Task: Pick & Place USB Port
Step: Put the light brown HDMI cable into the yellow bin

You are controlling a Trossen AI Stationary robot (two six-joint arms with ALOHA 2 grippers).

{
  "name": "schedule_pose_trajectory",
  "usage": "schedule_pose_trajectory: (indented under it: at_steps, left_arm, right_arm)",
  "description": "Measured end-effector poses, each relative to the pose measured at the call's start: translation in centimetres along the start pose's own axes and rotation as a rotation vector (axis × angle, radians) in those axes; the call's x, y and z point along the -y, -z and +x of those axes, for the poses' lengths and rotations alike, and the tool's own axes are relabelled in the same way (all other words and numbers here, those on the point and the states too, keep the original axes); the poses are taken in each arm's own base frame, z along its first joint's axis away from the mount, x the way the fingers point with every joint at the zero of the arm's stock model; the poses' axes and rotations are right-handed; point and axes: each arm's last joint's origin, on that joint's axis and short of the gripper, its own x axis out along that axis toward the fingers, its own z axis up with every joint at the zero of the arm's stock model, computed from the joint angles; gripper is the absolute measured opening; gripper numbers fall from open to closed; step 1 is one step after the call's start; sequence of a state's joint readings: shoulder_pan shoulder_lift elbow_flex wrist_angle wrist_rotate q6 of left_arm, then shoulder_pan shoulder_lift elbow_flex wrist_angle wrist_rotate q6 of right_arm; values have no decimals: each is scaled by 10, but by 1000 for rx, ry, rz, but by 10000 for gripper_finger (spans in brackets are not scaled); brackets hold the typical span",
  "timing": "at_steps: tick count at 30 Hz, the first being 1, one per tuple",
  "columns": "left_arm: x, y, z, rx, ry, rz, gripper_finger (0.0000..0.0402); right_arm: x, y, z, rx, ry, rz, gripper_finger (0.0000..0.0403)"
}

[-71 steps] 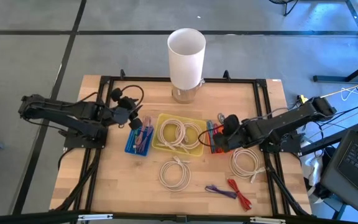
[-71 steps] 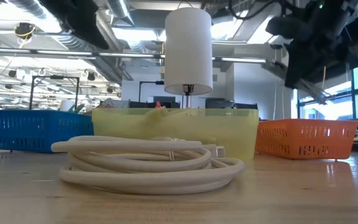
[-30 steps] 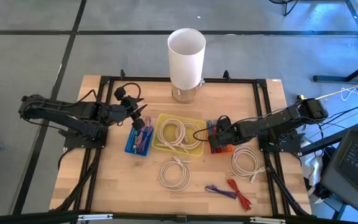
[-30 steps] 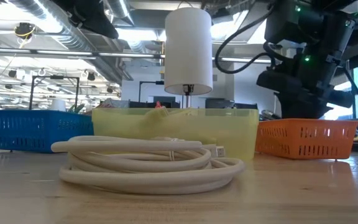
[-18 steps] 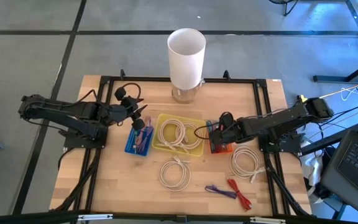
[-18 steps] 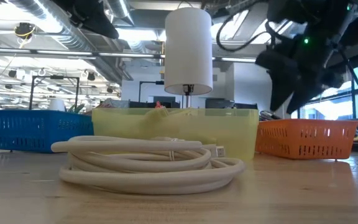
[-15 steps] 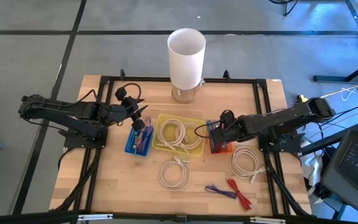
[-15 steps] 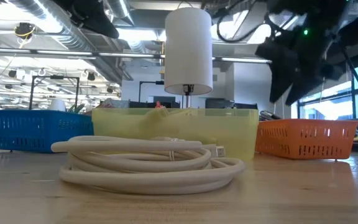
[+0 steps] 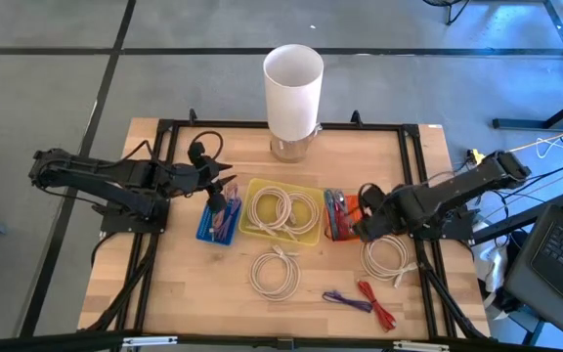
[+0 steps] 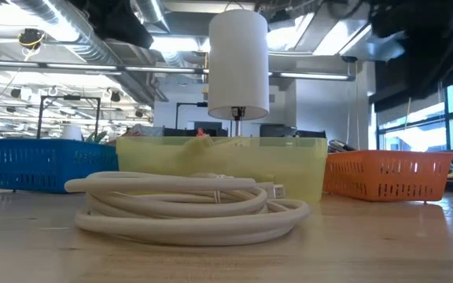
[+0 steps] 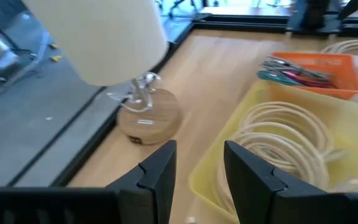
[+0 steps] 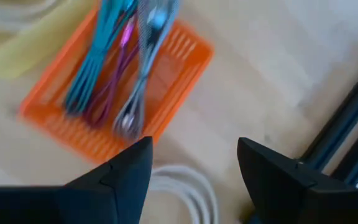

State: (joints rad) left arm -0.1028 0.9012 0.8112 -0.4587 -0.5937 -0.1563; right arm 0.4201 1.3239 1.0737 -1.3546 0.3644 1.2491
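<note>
Several short coloured USB cables [image 12: 114, 68] lie in the orange basket [image 9: 338, 216], right of the middle of the table. My right gripper [image 9: 362, 224] hangs open above that basket's right edge, with nothing between its fingers [image 12: 194, 149]. My left gripper [image 9: 225, 190] stands open over the far end of the blue basket [image 9: 219, 222], which also holds coloured cables. In the left wrist view its fingers [image 11: 199, 152] hold nothing. A purple cable [image 9: 348, 299] and a red cable [image 9: 377, 304] lie loose near the table's near edge.
A yellow basket [image 9: 283, 211] with coiled white cables sits between the blue and orange ones. Two white coils lie on the wood, one in the middle [image 9: 275, 273] and one on the right [image 9: 387, 256]. A white lamp [image 9: 293, 90] on a wooden foot stands at the far edge.
My right gripper has shifted a little to the right at the orange basket, turning as it went. In the low view it has moved up and right, into the picture's upper right corner. The coloured cables stay in the basket.
</note>
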Motion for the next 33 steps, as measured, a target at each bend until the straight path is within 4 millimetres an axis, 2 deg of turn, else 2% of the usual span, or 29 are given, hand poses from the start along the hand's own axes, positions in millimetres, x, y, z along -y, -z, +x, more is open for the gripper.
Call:
schedule_pose_trajectory:
  at_steps: [8, 11, 21, 33]
  left_arm:
    - [4, -3, 0, 18, 125, -30, 127]
    - [4, -4, 0, 21, 128, -45, 127]
    - [6, -12, -1, 86, 185, -97, 127]
    - [7, -13, -2, 91, 221, -109, 127]
  right_arm:
    - [-12, 47, -18, 21, -84, -17, 239]
    - [-13, 60, -17, 36, -100, 14, 239]
    - [-22, 100, 31, -48, -229, 121, 239]
    - [-20, 109, 56, -57, -251, 160, 239]
